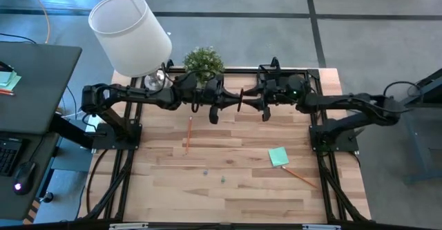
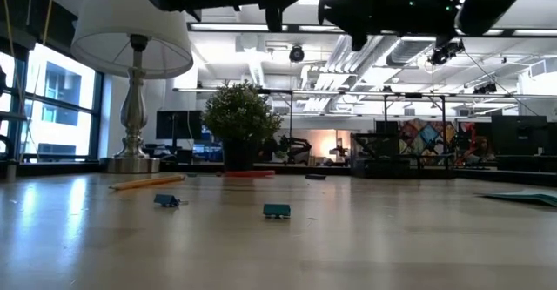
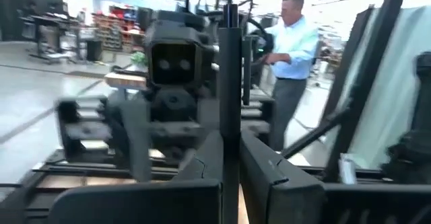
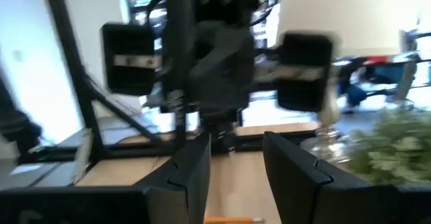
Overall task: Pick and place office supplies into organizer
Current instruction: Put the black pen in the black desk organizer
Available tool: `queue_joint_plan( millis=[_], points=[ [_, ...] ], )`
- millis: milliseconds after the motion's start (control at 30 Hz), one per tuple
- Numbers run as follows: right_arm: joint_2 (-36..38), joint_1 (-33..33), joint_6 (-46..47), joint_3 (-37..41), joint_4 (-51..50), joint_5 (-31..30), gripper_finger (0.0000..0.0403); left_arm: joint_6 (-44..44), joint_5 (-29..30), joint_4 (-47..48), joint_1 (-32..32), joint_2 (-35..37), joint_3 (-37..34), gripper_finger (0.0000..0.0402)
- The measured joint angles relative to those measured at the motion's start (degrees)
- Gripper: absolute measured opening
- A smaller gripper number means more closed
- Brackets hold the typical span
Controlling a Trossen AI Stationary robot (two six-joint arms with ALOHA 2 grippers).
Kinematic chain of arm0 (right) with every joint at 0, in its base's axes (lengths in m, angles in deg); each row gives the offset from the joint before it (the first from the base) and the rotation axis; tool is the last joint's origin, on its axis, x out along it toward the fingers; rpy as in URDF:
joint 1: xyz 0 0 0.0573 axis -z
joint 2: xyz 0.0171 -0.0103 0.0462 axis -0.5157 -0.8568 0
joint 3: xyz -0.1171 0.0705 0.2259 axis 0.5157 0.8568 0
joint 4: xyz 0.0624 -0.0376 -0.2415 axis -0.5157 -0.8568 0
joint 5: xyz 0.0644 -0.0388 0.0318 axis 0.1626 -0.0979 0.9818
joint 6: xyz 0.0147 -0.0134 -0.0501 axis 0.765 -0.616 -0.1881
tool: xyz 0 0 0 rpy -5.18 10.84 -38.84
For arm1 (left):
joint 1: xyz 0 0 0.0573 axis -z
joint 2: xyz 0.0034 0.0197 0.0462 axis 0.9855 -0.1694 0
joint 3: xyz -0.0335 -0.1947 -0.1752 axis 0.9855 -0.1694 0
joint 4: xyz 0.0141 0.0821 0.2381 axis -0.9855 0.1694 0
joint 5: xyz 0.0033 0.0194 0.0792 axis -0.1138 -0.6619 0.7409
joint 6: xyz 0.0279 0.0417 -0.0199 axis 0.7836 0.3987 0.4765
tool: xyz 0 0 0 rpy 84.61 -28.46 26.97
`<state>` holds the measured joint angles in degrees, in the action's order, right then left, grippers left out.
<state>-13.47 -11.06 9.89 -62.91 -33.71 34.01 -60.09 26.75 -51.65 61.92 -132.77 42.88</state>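
Left end effector [image 3: 229,150] apparently around pen [image 3: 229,69].

White lampshade [image 1: 131,33] far left, green potted plant [image 1: 204,62] far centre, orange pencil [image 1: 188,135] left of centre, mint-green sticky-note pad [image 1: 278,156] right, pale striped wooden table [image 1: 228,188], black arms.

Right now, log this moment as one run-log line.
left gripper: shut, raised mid-table, holding a thin item | right gripper: part open, facing it | pencil, sticky-note pad: on table

Left claw [image 1: 215,110] shut; right claw [image 1: 254,106] parted, facing
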Motion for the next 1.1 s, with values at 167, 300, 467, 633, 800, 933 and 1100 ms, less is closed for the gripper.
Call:
queue_joint_plan(
  millis=[167,300,467,633,800,933,1100],
  points=[
    [-2.8,-0.9,0.0,-2.5,-1.2,6.1,0.0129,0.8,-0.6,0.8,0.2,-0.5,0.0,0.0005],
    [-2.7,-0.7,-0.1,-2.9,-1.8,5.3,0.0129,1.2,-0.8,0.4,0.1,-0.8,0.0,0.0005],
    [-2.2,-0.5,-2.4,-3.0,-5.5,6.5,0.0129,2.8,-0.5,1.7,0.8,-0.9,0.0,0.0005],
    [-2.1,2.6,-3.5,-3.1,-10.9,10.5,0.0129,3.8,-1.3,3.7,0.6,-0.9,0.0,0.0005],
    [-2.1,5.3,-3.1,-3.1,-11.6,17.3,0.0129,6.5,-1.7,7.2,0.7,-0.9,0.0,0.0005],
    [-2.1,6.2,-3.6,-3.1,-14.9,25.5,0.0129,6.4,-1.7,7.8,0.7,-0.9,0.0,0.0005],
    [-2.1,5.9,-6.2,-3.1,-15.1,27.6,0.0129,6.4,-1.7,7.6,0.7,-0.9,0.0,0.0005]
  ],
)
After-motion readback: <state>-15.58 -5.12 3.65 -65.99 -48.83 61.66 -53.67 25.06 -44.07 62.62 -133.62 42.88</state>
